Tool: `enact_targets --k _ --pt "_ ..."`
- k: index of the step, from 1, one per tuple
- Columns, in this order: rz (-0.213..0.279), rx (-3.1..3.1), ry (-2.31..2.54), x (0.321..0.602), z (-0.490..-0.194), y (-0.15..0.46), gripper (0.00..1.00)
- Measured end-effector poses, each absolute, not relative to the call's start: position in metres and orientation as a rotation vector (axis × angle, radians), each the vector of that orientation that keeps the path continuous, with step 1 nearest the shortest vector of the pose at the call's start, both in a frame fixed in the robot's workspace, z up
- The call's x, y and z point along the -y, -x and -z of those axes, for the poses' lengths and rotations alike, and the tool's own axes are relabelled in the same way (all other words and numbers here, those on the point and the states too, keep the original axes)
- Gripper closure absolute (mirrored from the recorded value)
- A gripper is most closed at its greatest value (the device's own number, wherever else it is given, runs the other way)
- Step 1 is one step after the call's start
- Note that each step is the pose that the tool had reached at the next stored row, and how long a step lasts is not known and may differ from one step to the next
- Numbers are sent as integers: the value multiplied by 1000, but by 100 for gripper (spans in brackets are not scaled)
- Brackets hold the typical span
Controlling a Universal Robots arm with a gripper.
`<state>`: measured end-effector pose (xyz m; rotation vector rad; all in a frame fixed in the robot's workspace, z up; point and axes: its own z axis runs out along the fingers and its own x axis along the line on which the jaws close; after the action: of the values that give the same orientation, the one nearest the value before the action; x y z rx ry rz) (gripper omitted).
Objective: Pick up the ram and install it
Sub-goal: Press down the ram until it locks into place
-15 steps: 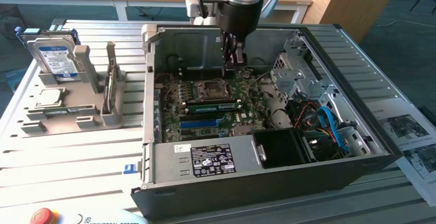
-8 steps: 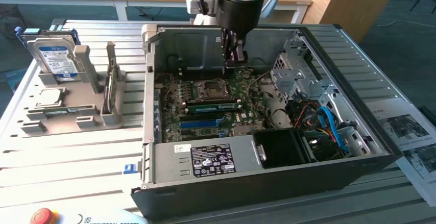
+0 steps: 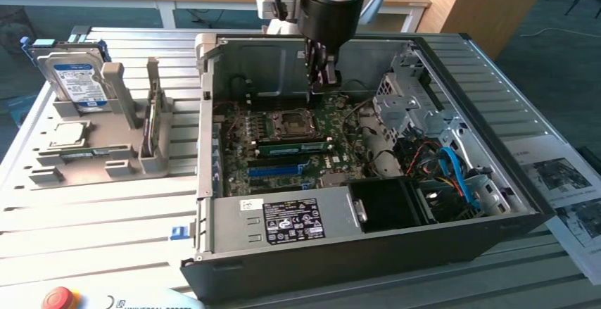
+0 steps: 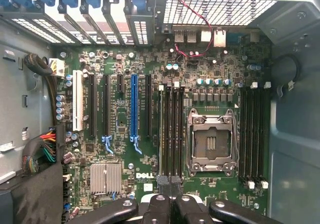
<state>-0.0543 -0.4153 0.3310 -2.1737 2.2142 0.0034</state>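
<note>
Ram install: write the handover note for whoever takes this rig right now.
End effector: inside the open computer case, above the motherboard.
Ram: a green stick standing on edge in a slot beside the processor socket, apart from the end effector.
Done: the ram looks placed in its slot.
Left: whether it is fully seated and latched cannot be told; check that.

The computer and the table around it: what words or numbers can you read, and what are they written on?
"DELL": white letters on the green board inside the computer.
"UNIVERSAL ROBOTS": partly cut off, on the pale box by the red button.
Black sticker on the silver power box: too small to read.
Blue label on the hard drive: too small to read.
Printed papers beside the computer case: too small to read.
</note>
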Motion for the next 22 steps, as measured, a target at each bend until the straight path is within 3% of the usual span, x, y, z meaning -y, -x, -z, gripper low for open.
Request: enact_targets --k 22 --pt "6 -2536 1788 415 -329 54 89"
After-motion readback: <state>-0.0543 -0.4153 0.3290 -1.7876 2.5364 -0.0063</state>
